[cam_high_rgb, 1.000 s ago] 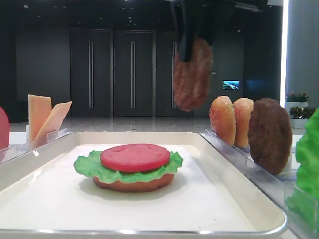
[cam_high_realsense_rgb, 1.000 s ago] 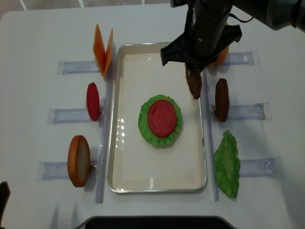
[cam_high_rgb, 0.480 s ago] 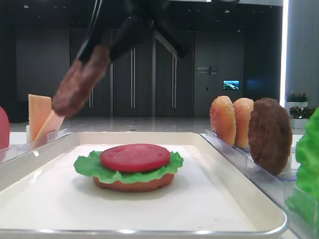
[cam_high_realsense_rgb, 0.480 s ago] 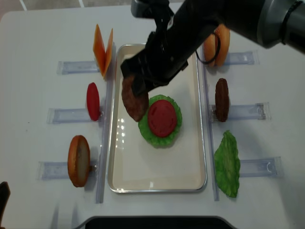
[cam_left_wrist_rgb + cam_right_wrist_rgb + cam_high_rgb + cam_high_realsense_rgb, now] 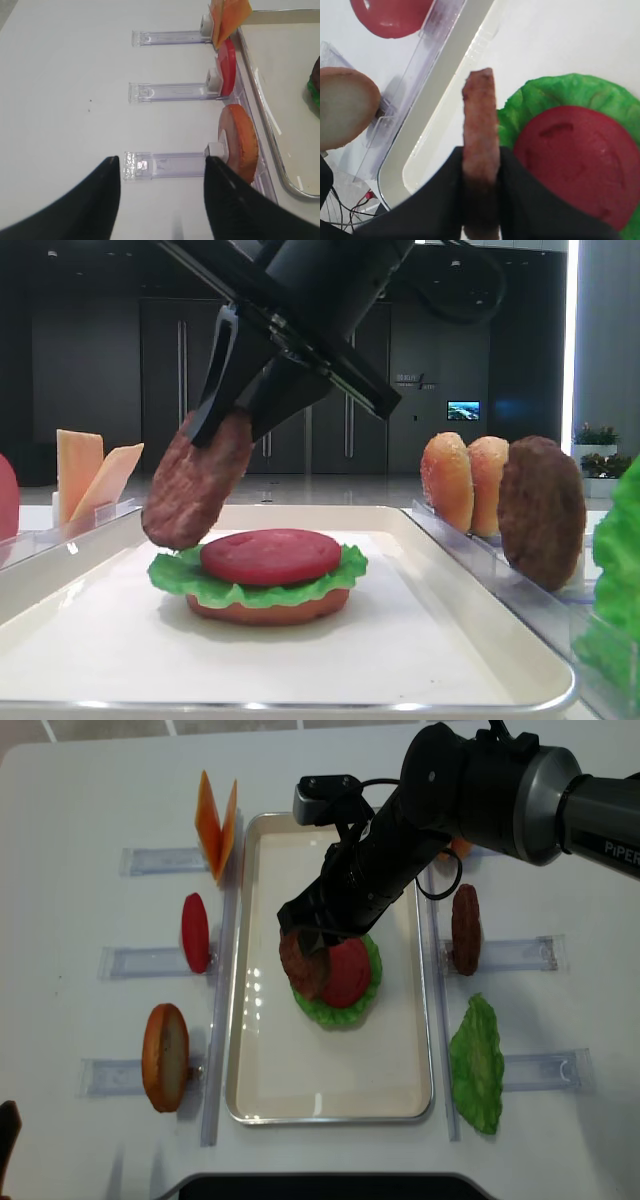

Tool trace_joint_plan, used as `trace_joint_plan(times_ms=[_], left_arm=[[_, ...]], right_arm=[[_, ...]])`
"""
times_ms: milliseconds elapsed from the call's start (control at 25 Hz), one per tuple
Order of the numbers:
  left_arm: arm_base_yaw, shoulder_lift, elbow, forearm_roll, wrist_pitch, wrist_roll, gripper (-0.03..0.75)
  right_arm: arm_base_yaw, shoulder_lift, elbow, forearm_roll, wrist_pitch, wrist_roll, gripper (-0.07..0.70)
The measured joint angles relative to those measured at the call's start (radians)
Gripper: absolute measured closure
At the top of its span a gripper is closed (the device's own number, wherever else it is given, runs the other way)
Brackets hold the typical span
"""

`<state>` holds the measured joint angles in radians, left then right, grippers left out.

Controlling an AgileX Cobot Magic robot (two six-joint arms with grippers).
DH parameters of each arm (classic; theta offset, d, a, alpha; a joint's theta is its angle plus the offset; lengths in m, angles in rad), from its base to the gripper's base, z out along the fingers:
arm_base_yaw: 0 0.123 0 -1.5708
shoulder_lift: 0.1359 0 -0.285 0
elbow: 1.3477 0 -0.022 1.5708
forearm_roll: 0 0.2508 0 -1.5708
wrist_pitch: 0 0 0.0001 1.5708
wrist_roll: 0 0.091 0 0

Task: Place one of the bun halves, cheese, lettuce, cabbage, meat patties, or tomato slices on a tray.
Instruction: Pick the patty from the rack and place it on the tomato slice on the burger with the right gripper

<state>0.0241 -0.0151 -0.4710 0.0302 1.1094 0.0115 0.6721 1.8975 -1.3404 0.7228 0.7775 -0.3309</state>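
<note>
A rough brown meat patty (image 5: 303, 960) hangs on edge, pinched in the right gripper (image 5: 312, 932) just left of a smooth red tomato slice (image 5: 345, 970) on frilly lettuce (image 5: 337, 1007) — all over the shallow cream tray (image 5: 330, 1092). Beyond, orange cheese (image 5: 217, 820) stands racked. The left gripper (image 5: 162, 192) is partly open.

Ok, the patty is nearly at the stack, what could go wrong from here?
1. The right hand pinches the rough dark brown meat patty on edge and steeply tilted; released like this, it may slide off the smooth red tomato slice.
2. Its lower edge hangs by the frilly green lettuce leaf, left of centre, so it could nudge the stack across the cream-white tray.
</note>
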Motion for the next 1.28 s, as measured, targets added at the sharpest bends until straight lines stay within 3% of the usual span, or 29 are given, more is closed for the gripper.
trace_joint_plan(times_ms=[320,920,1160,1280], left_arm=[[0.0,0.0,0.0,0.0,0.0,0.0,0.307],[0.0,0.0,0.0,0.0,0.0,0.0,0.307],[0.0,0.0,0.0,0.0,0.0,0.0,0.307],[0.0,0.0,0.0,0.0,0.0,0.0,0.307]], right_arm=[[-0.004,0.004,0.008,-0.027,0.038,-0.006,0.506],[-0.019,0.009,0.008,-0.07,0.043,-0.007,0.5],[-0.059,0.009,0.002,-0.092,0.067,-0.019,0.323],[-0.064,0.005,-0.042,-0.192,0.102,0.016,0.271]])
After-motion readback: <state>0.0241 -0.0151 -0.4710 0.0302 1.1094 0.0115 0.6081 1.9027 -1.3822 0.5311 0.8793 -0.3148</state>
